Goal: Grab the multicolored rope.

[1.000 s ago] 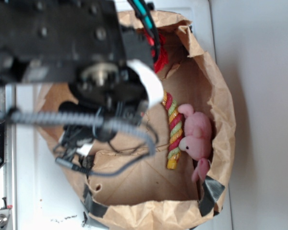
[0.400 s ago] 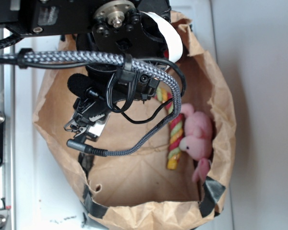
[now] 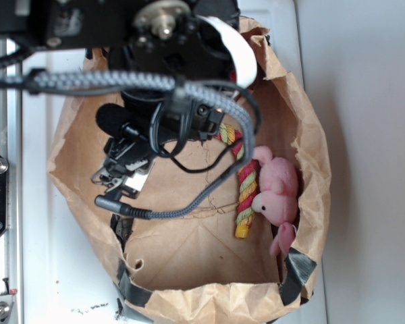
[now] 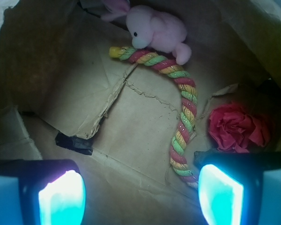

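Observation:
The multicolored rope (image 4: pixel 185 105) is a twisted cord of red, yellow and green strands. It lies curved on the floor of a brown paper bag (image 3: pixel 310 135). In the exterior view the rope (image 3: pixel 246 192) shows only partly, below the arm. My gripper (image 4: pixel 140 194) hangs open above the bag floor, with nothing between its glowing cyan pads (image 4: pixel 61 199). The rope's near end lies just inside the right pad (image 4: pixel 220 194) and runs behind it. I cannot tell whether they touch.
A pink plush toy (image 4: pixel 157 29) rests against the rope's far end and the bag wall. A red fabric flower (image 4: pixel 236 127) lies right of the rope. The bag's walls surround everything, with black tape (image 4: pixel 74 142) on the floor and at the rim (image 3: pixel 295 270).
One second ago the arm sat lower left in the exterior view, leaving the rope exposed. It has shifted up and right over the rope's upper part. Little movement in the last 0.4 s.

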### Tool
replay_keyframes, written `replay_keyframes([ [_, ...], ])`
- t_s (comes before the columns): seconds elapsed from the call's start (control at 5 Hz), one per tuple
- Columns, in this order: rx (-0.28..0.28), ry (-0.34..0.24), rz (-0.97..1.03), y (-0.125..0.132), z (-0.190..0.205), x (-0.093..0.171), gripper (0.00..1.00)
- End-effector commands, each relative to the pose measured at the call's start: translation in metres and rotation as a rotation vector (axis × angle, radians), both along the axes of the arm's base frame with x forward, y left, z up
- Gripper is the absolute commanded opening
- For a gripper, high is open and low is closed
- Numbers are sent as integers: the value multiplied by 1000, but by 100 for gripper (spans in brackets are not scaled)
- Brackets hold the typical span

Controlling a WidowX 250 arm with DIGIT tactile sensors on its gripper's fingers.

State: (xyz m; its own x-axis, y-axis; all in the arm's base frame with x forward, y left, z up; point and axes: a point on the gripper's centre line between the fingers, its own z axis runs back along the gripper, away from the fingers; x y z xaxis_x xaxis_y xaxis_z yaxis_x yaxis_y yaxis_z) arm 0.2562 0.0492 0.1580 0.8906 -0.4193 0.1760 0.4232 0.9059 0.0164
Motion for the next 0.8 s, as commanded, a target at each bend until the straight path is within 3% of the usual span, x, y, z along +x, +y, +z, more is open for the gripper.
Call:
replay_keyframes([
  [0.0, 14, -50, 5, 2, 15, 6, 100],
  [0.6, 78, -136, -58, -21, -32, 15, 100],
])
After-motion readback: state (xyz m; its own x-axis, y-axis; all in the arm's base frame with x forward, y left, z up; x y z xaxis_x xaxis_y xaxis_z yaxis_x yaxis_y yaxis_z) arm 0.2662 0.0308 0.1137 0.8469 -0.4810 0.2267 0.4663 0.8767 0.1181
